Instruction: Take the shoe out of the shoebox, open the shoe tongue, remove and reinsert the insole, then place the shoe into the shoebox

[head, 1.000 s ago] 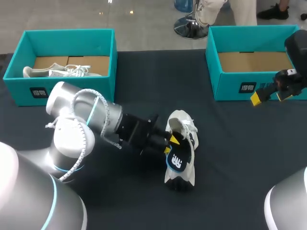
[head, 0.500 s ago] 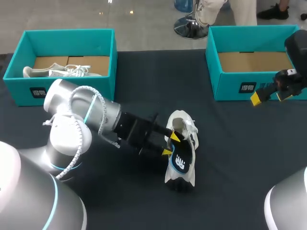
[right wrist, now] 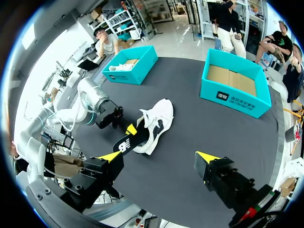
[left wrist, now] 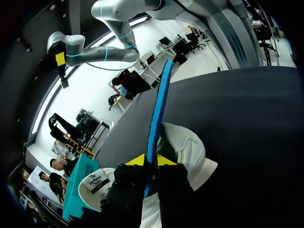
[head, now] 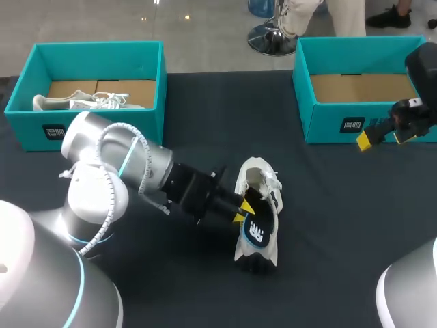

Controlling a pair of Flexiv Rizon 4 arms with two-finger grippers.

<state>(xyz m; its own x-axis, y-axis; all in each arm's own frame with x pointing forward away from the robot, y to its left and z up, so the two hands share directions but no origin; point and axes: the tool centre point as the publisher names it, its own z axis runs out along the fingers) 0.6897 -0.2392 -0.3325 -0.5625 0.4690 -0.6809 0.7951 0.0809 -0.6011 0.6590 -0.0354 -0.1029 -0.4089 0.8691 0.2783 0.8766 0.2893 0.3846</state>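
A white shoe [head: 260, 179] stands upright in the middle of the black table. Its black and blue insole [head: 257, 231] sticks out through the opening. My left gripper [head: 242, 207] is shut on the insole's edge beside the shoe's opening. In the left wrist view the insole [left wrist: 158, 105] stands edge-on between the two yellow tips of the left gripper [left wrist: 151, 159], with the shoe [left wrist: 186, 148] just behind it. My right gripper [head: 384, 139] hangs open and holds nothing, in front of the right shoebox [head: 321, 123]. The right wrist view shows the right gripper [right wrist: 159, 156] well away from the shoe [right wrist: 160, 116].
A second teal shoebox [head: 31, 130] at the back left holds another white shoe [head: 82, 102]. The right shoebox shows only its brown cardboard floor. The black table [head: 341, 239] runs bare in front of and to the right of the shoe.
The left gripper's fingers spread wider beside the shoe, then closed on the insole's edge. The shoe barely shifted. The right arm has not moved.
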